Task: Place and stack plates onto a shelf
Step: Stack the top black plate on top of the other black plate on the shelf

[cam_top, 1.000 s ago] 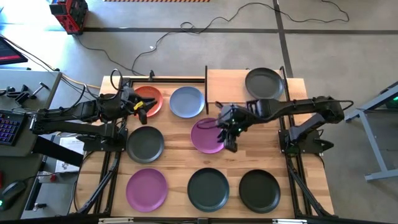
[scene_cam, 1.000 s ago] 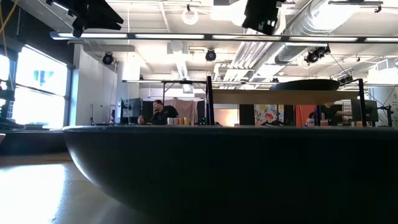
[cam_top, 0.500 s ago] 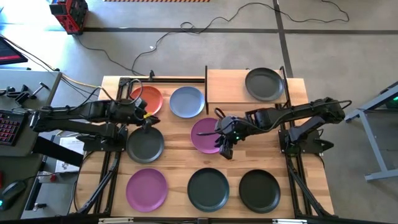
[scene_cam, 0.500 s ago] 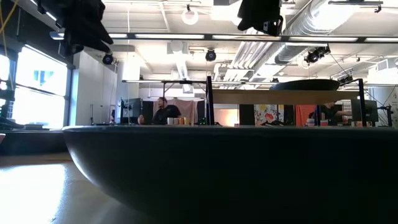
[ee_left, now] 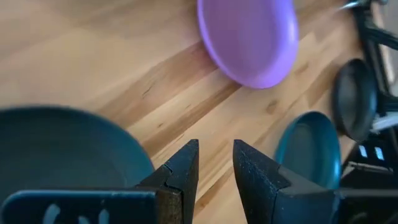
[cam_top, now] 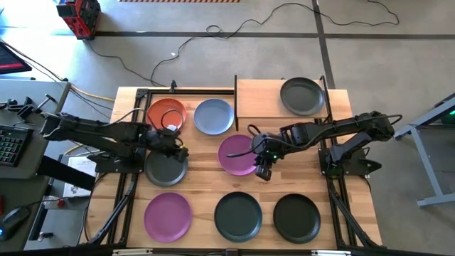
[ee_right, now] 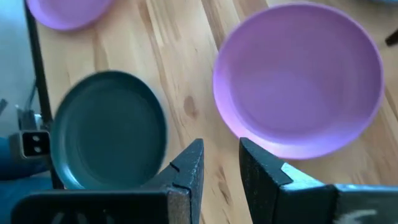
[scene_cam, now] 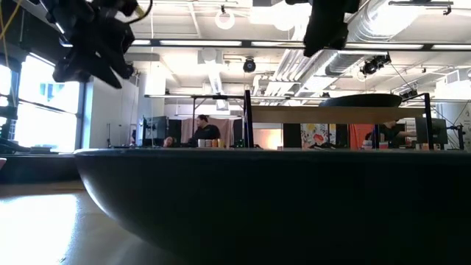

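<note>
Above the table, both hands [cam_top: 179,151] [cam_top: 263,171] hover slightly parted, empty; a dark plate [scene_cam: 272,199] blocks the low view.

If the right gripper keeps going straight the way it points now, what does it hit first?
Most likely the near rim of the purple plate, which lies just ahead of the right gripper in its wrist view; the gripper is well above the table.
</note>
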Available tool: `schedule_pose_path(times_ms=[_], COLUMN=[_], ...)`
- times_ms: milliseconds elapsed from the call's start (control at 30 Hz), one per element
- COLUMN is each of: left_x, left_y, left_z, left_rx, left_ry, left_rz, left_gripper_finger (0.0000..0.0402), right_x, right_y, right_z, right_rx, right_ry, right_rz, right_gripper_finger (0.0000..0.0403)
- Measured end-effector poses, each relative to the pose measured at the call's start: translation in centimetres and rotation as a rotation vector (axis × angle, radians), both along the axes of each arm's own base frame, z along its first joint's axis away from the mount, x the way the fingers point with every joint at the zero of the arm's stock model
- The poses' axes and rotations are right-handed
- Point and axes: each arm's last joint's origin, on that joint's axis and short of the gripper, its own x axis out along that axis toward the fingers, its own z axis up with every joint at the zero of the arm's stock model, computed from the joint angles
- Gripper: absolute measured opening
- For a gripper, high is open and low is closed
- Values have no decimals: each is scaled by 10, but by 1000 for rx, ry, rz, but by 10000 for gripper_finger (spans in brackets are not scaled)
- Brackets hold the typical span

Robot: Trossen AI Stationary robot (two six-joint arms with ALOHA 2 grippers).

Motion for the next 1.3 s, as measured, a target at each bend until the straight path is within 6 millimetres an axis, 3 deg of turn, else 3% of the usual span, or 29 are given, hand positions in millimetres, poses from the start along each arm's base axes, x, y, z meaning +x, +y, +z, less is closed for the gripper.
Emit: schedule_pose_path(times_ms=[533, 1300], left_x=[25, 42], left_y=[-11, -20], left_z=[-42, -83], left_rx=[-108, -102], left_ry=[245, 428], left_rz=[172, 214], left_gripper_finger=[88, 87], right_x=[-4, -4], right_y=[-1, -1], right_z=[-2, -2], right_rx=[-36, -48], right_ry=[44, 41], right_rz=[53, 77], right_gripper_finger=[80, 80])
